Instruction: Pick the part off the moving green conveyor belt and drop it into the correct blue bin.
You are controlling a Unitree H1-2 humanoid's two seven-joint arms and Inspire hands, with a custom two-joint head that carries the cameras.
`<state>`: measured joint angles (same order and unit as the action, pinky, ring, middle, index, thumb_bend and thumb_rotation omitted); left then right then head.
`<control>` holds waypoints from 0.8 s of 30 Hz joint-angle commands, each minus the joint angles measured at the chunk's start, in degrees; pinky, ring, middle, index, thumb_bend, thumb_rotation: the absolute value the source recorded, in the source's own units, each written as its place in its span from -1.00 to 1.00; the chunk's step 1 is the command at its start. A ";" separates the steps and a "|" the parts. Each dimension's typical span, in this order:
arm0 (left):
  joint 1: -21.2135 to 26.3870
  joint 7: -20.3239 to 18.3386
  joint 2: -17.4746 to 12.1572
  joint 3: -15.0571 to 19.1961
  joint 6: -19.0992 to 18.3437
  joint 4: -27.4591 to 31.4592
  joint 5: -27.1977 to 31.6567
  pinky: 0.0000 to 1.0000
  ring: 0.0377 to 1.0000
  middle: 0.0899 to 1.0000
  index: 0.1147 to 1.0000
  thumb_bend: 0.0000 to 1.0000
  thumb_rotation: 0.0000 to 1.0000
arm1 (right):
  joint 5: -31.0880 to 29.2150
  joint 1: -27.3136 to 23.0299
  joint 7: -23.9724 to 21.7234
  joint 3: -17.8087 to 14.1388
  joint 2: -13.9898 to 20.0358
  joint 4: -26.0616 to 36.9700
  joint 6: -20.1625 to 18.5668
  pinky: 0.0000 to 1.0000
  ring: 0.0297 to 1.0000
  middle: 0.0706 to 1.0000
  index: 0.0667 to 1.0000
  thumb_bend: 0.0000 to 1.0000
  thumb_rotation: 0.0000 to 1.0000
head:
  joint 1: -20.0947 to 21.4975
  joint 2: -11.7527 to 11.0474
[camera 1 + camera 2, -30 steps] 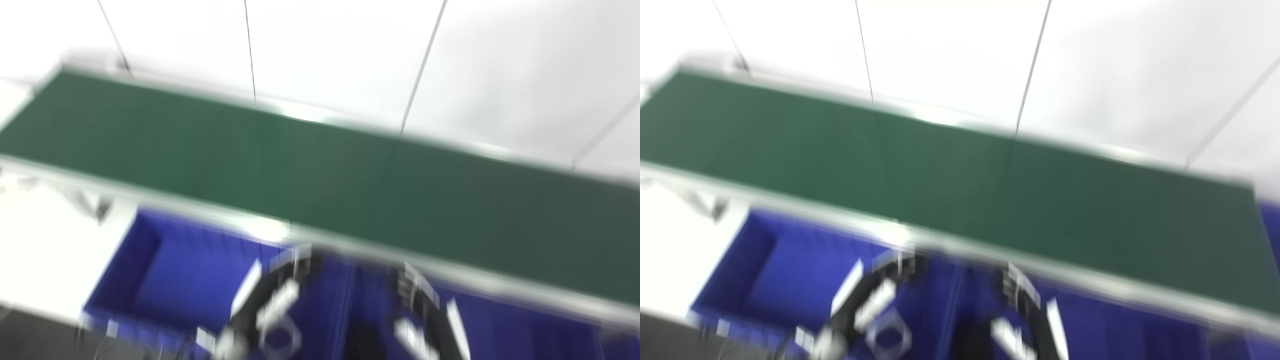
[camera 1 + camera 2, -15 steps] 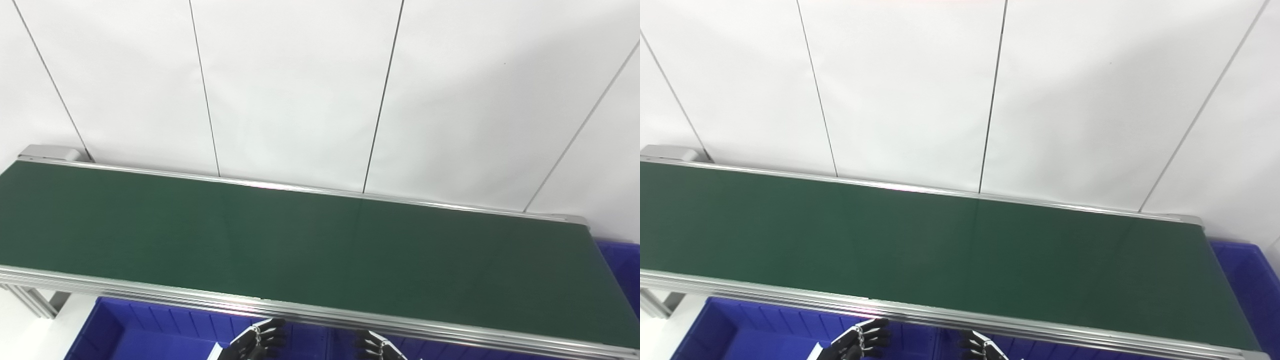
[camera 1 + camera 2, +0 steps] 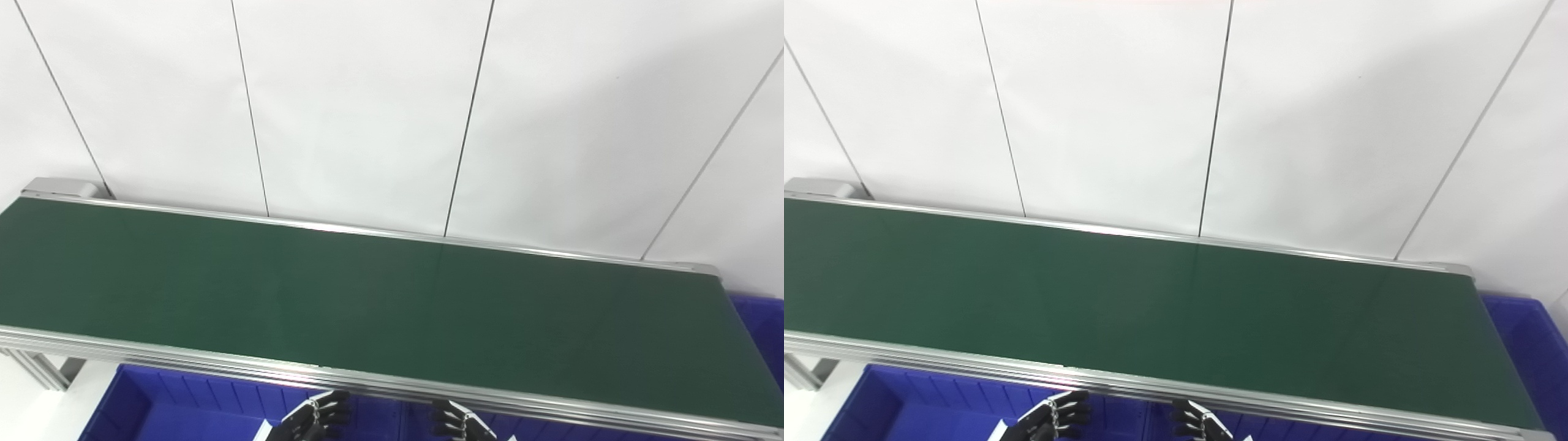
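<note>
I cannot see the part anywhere. The green conveyor belt (image 3: 380, 306) runs long across the middle, from the left edge down toward the right, with shiny silver rails along both sides.

My two hands peek up at the very bottom, just under the near rail. My left hand (image 3: 317, 419) is black, and its fingers (image 3: 335, 409) are spread a little and point to the right. It holds nothing that I can see. My right hand (image 3: 456, 421) is close beside it, with its fingers (image 3: 442, 418) a little apart and pointing to the left. It holds nothing I can see either. Most of both hands is cut off by the bottom edge. They are near each other but not touching.

Under my hands is a blue bin (image 3: 184, 404) with ribbed walls. It sits below the belt on the near side.

At the far right end of the belt there is another blue bin (image 3: 1522, 343). The right eye view shows much more of it. The left eye view shows only a small corner of it.

Behind the belt is a white wall (image 3: 1115, 104) with thin dark lines.
</note>
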<state>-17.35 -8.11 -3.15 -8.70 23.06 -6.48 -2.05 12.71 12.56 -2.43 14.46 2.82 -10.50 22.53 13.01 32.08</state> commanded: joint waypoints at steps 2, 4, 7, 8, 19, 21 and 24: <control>-0.05 0.14 0.07 0.01 -0.74 2.85 0.14 0.39 0.47 0.50 0.57 0.38 0.89 | 0.06 -0.26 0.05 0.28 -0.66 2.95 1.05 0.30 0.46 0.53 0.62 0.43 0.35 | 0.70 1.94; -0.31 0.19 -0.07 0.09 -1.68 4.08 -0.02 0.42 0.50 0.52 0.59 0.38 0.92 | 0.57 -0.22 0.26 0.50 -1.02 3.36 0.83 0.32 0.47 0.54 0.64 0.41 0.39 | 1.76 4.04; -0.69 0.15 -0.25 0.22 -2.75 5.69 0.03 0.45 0.50 0.52 0.60 0.37 0.94 | 0.88 -0.18 0.22 0.73 -1.45 4.13 0.09 0.34 0.48 0.56 0.67 0.39 0.47 | 2.40 5.93; -0.81 0.13 -0.35 0.33 -3.21 6.46 0.12 0.45 0.50 0.52 0.61 0.34 0.94 | 1.00 -0.26 0.18 0.81 -1.63 4.53 -0.42 0.35 0.49 0.56 0.68 0.39 0.49 | 2.89 7.41; -0.87 -0.59 -1.66 1.15 -8.95 12.69 2.08 0.42 0.45 0.47 0.56 0.26 0.79 | 1.73 -0.65 -0.56 0.96 -2.38 9.81 -5.70 0.32 0.46 0.55 0.67 0.41 0.54 | 3.92 14.67; -0.77 -0.67 -1.86 1.25 -9.51 13.04 2.33 0.42 0.45 0.47 0.55 0.27 0.78 | 1.78 -0.55 -0.70 1.09 -2.37 10.69 -6.57 0.33 0.46 0.55 0.68 0.42 0.55 | 4.19 15.42; -0.77 -0.95 -2.08 1.36 -10.55 13.83 2.83 0.41 0.45 0.46 0.54 0.30 0.78 | 1.77 -0.40 -0.78 1.24 -2.49 11.70 -7.35 0.32 0.46 0.55 0.67 0.41 0.54 | 4.70 16.08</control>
<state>-18.72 -8.79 -5.05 -7.57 12.13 5.27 0.01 14.62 12.78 -3.06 15.37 1.09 -1.05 15.29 17.66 48.07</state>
